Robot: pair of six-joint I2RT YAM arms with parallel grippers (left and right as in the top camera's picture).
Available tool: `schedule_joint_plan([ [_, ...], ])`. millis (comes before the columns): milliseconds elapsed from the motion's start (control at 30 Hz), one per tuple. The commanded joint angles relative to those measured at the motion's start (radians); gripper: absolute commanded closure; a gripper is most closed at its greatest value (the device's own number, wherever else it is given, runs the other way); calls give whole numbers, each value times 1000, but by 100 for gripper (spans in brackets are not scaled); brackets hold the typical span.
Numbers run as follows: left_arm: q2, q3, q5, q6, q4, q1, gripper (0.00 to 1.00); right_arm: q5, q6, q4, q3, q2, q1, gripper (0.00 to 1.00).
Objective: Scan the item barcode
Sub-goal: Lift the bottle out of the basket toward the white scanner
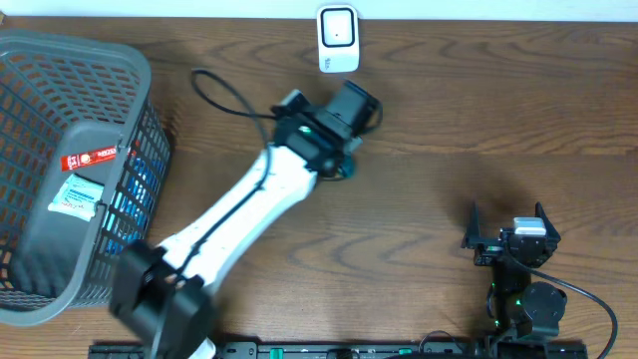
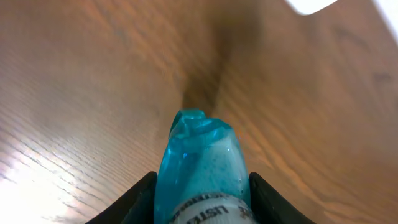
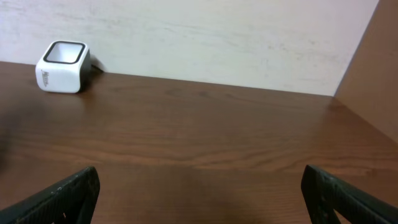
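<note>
So, a basket (image 1: 30,100) sits far left on the desk (image 1: 449,110). The left tool (image 2: 203,193) is clamped on a blue bottle (image 2: 199,155), near the white scanner (image 1: 338,38) at the back. The right tool (image 1: 506,227) sits front right, jaws spread wide, nothing in them.

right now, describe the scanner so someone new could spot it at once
Look along the far edge of the wooden table, by the pale wall. The scanner stands there near the middle. It is the only small white box, with a dark-rimmed window on its face.
</note>
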Motion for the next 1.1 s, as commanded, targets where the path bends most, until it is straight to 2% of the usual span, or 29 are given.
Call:
schedule_joint_plan([
  [0,56,33,-99,-102,5,-25,56,4,11,-5,-1,-6,8,1],
  [233,151,33,-102,-235,8,-40,56,4,11,-5,-1,-6,8,1],
  [500,156,33,-103,-233,40,-40,52,4,11,-5,-1,-6,8,1],
  [667,155,36,-102,-188,37,-37,52,4,11,-5,-1,-6,8,1],
  [933,155,110,-100,-131,-108,-1,52,4,11,-5,-1,-6,8,1],
  [1067,155,116,-74,-129,-123,14,52,4,11,-5,-1,-6,8,1],
])
